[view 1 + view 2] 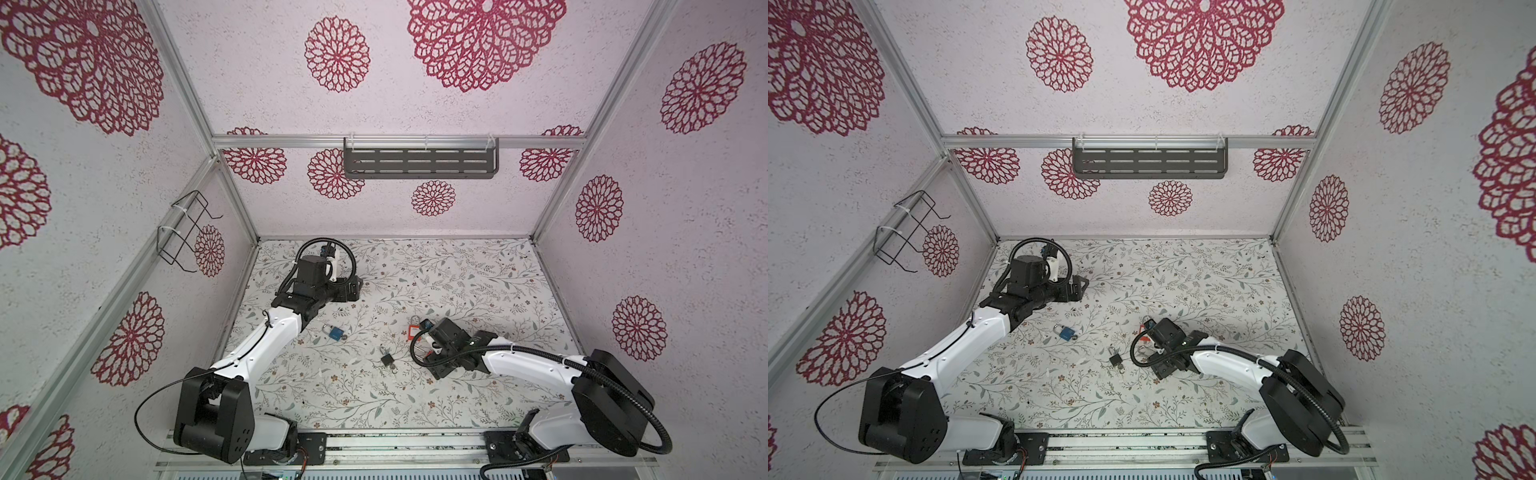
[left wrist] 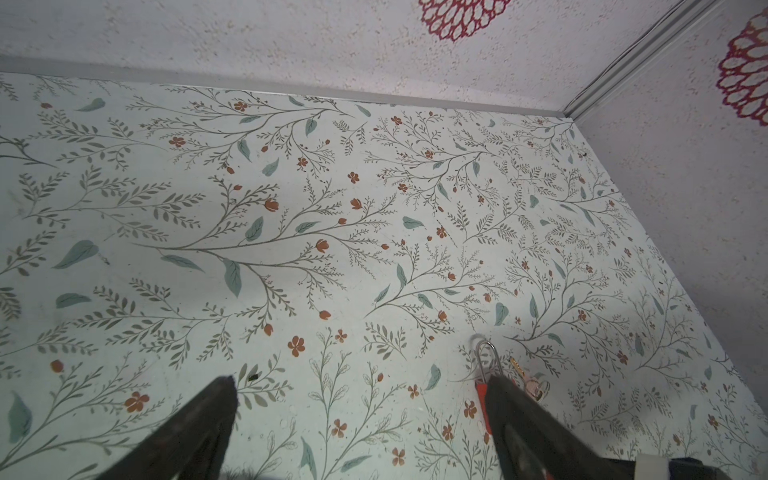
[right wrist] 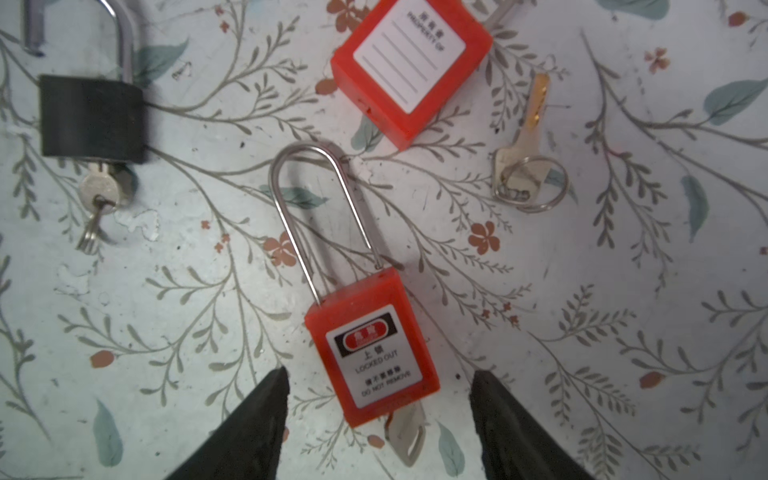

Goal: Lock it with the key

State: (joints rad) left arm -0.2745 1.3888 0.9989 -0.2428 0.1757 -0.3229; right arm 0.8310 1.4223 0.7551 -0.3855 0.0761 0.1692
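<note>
The red padlock (image 3: 372, 353) lies flat on the table (image 3: 540, 257), framed by the right gripper's (image 3: 380, 374) spread, empty jaws. Its shackle points away, and the key (image 3: 409, 436) in its base faces the wrist. The left gripper (image 2: 361, 384) is wide open too, but well apart.

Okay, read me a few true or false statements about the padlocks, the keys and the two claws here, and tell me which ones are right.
1. The black padlock has a key in its keyhole. True.
2. The right claw is shut on a red padlock. False: it is open, with a finger on either side of the red padlock labelled LOCKED OUT and gaps showing.
3. There is only one red padlock. False: a second red padlock lies close by.
4. In both top views the blue padlock lies left of the black padlock. True.
5. The left claw holds a key. False: it is open and empty.
</note>
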